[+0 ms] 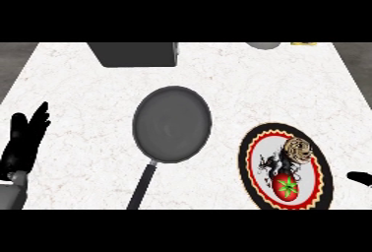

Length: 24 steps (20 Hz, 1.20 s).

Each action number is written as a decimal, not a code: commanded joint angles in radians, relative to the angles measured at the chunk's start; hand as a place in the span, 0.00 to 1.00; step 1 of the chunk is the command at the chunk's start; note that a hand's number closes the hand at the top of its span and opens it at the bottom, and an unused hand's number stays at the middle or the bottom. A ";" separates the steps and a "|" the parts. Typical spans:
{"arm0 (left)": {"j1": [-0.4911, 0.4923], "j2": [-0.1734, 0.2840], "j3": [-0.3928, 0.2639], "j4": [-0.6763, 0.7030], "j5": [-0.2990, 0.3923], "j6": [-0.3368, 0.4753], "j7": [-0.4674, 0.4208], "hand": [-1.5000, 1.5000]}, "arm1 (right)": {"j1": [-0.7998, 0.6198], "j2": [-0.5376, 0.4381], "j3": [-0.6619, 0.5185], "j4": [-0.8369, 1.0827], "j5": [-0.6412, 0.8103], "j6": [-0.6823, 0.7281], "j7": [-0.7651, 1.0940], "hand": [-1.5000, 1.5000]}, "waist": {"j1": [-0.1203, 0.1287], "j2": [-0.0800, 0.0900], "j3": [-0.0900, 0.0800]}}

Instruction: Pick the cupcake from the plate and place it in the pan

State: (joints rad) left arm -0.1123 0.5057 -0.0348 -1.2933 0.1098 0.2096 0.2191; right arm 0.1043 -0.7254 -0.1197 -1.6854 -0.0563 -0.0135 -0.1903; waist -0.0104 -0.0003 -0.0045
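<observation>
A brown swirled cupcake (298, 149) sits on the upper right part of a patterned plate (256, 170) with a black rim and red border, at the lower right of the counter. A dark grey pan (172, 123) lies in the middle, holding nothing, its handle (142, 185) pointing toward the lower edge. My left hand (23, 140) rests open at the far left, fingers pointing up, well away from the pan. Only a tip of my right hand (359, 178) shows at the right edge, just right of the plate.
A grey box-like object (136, 54) stands at the back of the white marble counter (87, 93). A pale rounded object (263, 45) and a small yellow item (303, 44) sit at the far back right edge.
</observation>
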 commanded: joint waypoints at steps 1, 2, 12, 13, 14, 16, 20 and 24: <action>0.015 -0.002 -0.008 -0.020 -0.006 -0.006 0.003 0.50 | 0.021 -0.150 0.053 -0.076 0.130 0.044 0.201 0.00 | 0.013 -0.002 0.000; -0.002 -0.018 -0.014 0.007 -0.015 -0.002 -0.024 0.50 | -0.039 -0.167 0.085 -0.065 0.161 0.050 0.273 0.00 | 0.027 0.005 -0.001; -0.029 -0.003 0.017 0.028 -0.003 -0.058 -0.014 0.50 | -0.217 -0.164 0.371 -0.199 0.351 0.228 0.737 0.00 | 0.034 0.004 0.003; -0.005 -0.024 0.016 -0.001 -0.022 -0.021 -0.011 0.50 | -0.187 -0.162 0.353 -0.195 0.351 0.250 0.720 0.00 | 0.023 0.001 0.004; -0.018 -0.011 0.026 0.035 -0.017 -0.045 -0.029 0.50 | -0.226 -0.135 0.397 -0.197 0.350 0.277 0.793 0.00 | 0.026 0.003 0.003; -0.042 -0.048 0.007 0.070 -0.056 -0.016 -0.031 0.50 | -0.255 -0.043 0.460 -0.126 0.417 0.260 0.782 0.00 | 0.021 0.004 0.004; 0.024 -0.036 0.037 -0.082 -0.063 -0.021 0.049 0.50 | -0.266 0.024 0.425 -0.075 0.494 0.294 0.775 0.00 | 0.019 0.000 0.005; -0.047 -0.087 0.035 0.042 -0.100 -0.026 0.012 0.50 | -0.255 0.059 0.439 -0.015 0.594 0.292 0.722 0.00 | 0.011 0.001 0.004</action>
State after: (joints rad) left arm -0.1315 0.4560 0.0023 -1.2874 0.0450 0.1732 0.2323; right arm -0.1503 -0.7179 0.2983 -1.7544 0.4433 0.2798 0.5589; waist 0.0054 0.0004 -0.0002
